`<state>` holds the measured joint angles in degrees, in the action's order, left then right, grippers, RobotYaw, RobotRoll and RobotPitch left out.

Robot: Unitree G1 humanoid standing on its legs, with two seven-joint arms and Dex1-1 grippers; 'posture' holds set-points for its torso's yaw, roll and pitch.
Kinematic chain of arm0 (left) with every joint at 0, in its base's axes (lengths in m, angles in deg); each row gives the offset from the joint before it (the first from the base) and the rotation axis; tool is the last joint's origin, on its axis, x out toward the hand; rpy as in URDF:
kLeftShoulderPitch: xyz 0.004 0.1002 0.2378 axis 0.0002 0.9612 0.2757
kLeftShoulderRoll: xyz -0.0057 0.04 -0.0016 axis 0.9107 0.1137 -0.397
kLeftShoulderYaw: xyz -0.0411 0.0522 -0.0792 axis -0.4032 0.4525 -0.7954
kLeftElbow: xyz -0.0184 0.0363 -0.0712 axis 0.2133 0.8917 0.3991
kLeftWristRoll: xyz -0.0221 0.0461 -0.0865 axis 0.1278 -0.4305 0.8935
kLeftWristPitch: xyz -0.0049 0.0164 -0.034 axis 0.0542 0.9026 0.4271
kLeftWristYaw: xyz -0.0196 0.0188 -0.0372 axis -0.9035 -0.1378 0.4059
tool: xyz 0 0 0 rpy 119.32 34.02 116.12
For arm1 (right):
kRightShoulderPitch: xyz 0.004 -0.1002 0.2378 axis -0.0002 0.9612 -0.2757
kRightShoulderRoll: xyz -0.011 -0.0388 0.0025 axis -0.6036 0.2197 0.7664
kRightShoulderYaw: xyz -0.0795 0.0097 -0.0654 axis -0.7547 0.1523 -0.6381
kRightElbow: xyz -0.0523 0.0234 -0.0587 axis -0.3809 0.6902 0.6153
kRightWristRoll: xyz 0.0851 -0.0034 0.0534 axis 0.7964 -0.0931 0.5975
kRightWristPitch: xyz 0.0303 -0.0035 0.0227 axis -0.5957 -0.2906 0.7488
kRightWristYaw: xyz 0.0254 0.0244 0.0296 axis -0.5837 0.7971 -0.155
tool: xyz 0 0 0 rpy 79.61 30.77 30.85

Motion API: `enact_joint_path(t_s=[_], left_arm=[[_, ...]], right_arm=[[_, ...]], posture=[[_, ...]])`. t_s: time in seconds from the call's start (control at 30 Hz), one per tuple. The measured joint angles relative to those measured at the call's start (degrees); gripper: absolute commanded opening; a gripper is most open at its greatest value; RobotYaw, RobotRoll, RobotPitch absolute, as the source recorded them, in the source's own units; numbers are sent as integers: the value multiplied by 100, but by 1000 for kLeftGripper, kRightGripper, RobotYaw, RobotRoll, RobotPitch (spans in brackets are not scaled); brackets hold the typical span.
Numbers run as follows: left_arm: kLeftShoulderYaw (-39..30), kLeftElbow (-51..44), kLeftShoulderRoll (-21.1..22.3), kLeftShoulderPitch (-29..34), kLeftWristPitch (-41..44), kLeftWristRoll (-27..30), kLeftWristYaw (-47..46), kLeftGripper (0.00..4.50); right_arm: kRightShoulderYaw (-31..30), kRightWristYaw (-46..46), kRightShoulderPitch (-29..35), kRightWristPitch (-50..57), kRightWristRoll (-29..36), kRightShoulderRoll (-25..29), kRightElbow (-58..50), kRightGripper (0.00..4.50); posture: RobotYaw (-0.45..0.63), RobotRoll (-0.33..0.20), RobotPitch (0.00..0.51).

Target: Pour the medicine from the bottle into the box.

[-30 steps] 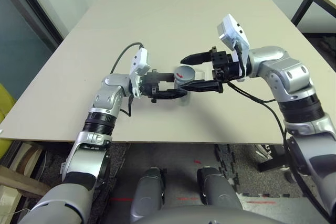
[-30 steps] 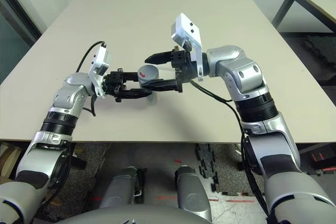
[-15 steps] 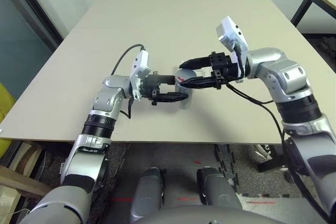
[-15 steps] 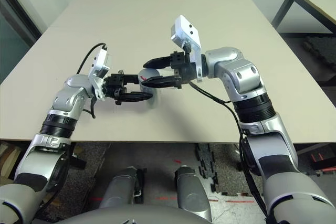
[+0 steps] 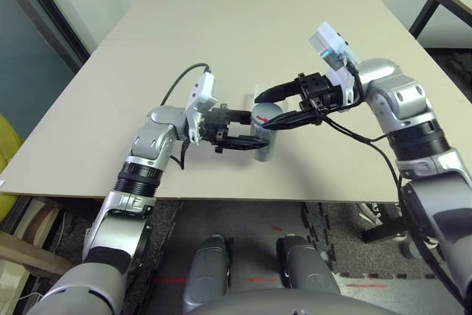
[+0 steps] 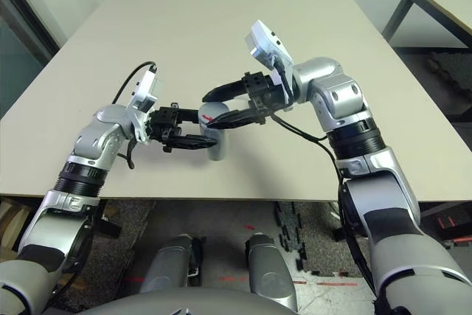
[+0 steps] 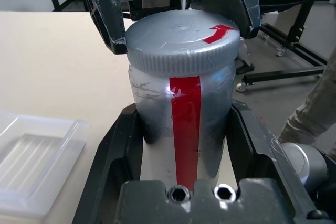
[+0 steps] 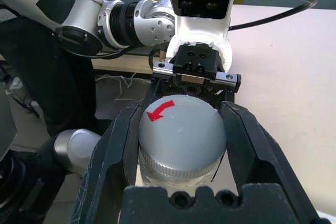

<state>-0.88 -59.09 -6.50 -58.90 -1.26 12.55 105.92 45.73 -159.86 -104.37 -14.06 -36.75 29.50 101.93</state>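
Bottle upright, capped, above the table.
You see the silver-grey bottle [image 7: 181,124], red stripe down its side, red arrow on the cap [image 8: 181,129]; the clear box [image 7: 37,163] lies beside it.

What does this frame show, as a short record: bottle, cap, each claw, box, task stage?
bottle: silver-grey bottle, red stripe, upright, held above the table
cap: grey cap, red arrow on top, on the bottle
left claw: left claw shut on the bottle's body
right claw: right claw shut on the cap
box: clear box on the table beside the bottle
task stage: cap not yet off, nothing poured
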Motion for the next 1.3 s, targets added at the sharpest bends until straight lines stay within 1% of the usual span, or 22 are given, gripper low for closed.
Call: enact_joint_path(t_s=[0.07, 0.1, 0.2, 0.53, 1.07, 1.3], left_arm=[[0, -17, 12, 15, 29, 7, -33, 2448], [-2, -24, 22, 19, 36, 31, -42, 2448], [-38, -141, 80, 18, 36, 115, -61, 2448], [-29, -164, 82, 13, 19, 133, -98, 2448], [-14, -163, 94, 13, -161, 133, -108, 2448], [-31, -135, 120, 13, -185, 132, -176, 2448]], right_arm=[[-6, -1, -23, 0, -30, -8, 41, 3277], [-10, -1, -32, 5, -60, -9, 49, 3449], [-40, 7, -31, 55, -143, -7, 132, 4470], [-11, 144, -27, 167, -147, -16, 122, 4500], [98, 371, -24, 462, 33, -116, 74, 4500], [366, 388, 88, 638, 189, 100, 48, 4500]], posture=[[-17, 0, 51], [-17, 0, 51], [-17, 0, 51], [-31, 0, 47], [-29, 0, 52], [-36, 0, 54]])
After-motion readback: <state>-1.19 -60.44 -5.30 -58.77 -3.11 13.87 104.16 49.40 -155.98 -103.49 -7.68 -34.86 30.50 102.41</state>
